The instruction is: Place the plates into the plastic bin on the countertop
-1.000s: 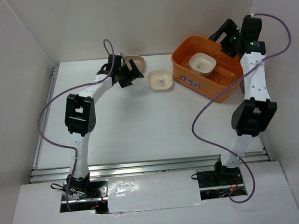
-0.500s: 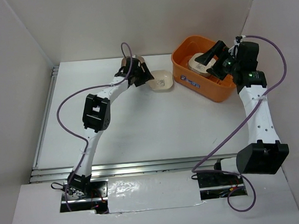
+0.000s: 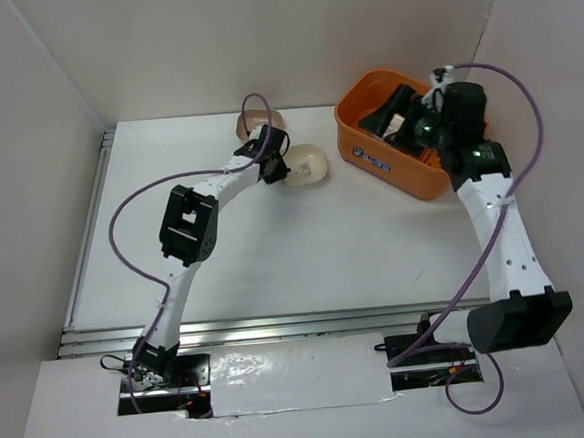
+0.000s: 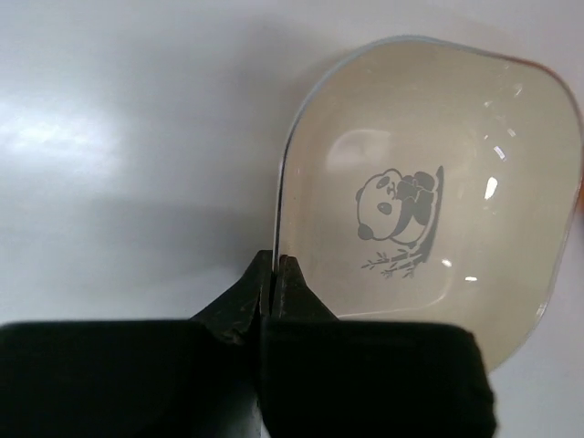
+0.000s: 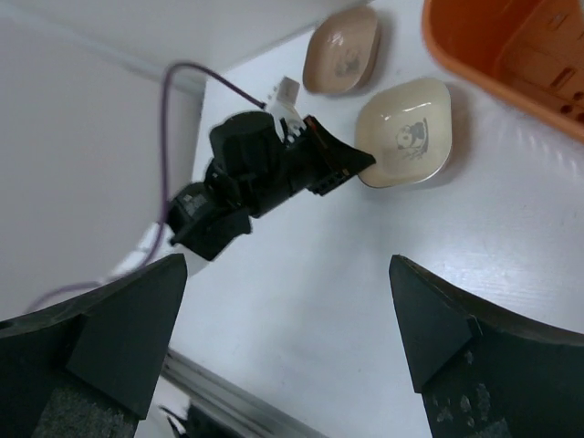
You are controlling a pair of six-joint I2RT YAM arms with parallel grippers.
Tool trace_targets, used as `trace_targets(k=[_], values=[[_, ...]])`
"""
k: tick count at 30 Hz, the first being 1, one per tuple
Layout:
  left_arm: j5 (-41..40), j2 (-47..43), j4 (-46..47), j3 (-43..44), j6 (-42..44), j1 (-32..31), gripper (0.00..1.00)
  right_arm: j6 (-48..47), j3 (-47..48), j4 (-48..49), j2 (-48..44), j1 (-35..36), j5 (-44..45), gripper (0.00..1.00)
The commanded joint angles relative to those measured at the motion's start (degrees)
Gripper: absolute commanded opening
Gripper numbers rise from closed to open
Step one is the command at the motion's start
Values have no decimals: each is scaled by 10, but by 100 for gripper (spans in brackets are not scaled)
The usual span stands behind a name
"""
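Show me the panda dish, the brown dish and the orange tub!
panda dish [image 4: 411, 205]: left wrist view, on the panda picture in its middle.
brown dish [image 5: 342, 50]: right wrist view, on its middle.
orange tub [image 3: 409, 176]: top view, on its near outer wall.

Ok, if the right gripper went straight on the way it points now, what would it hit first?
Most likely the left gripper, above the cream plate it pinches; depth is unclear from the wrist view.
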Motion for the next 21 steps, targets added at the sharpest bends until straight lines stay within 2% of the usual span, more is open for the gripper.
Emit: trace_targets(k=[1, 3, 5, 10, 13, 16, 17, 19, 20, 21], values=[[-127, -148, -99, -116, -42, -28, 0, -70, 29, -26, 53, 81, 57, 100], [-127, -231, -87, -178, -25, -39, 0, -86, 52, -57, 109, 124, 104, 100], [-116, -272, -88, -237, -10, -49, 0, -85, 71, -61, 148, 148, 124, 100], [-101, -364, -144, -275, 34, -61, 0, -76, 100, -75, 220, 202, 198, 100], [-121, -413, -150, -293, 54, -67, 0, -76, 104, -96, 276, 229, 215, 99], [-104, -452, -138, -310, 71, -65, 0, -65, 80, -84, 287, 245, 206, 93], [-98, -460, -139, -311, 75, -65, 0, -56, 72, -66, 288, 252, 206, 78], [-85, -486, -134, -320, 78, -64, 0, -44, 57, -45, 285, 258, 193, 61], [-86, -493, -132, -323, 76, -64, 0, -41, 57, -44, 280, 260, 187, 22], [-90, -510, -135, -325, 73, -65, 1, -36, 63, -44, 275, 262, 193, 0]])
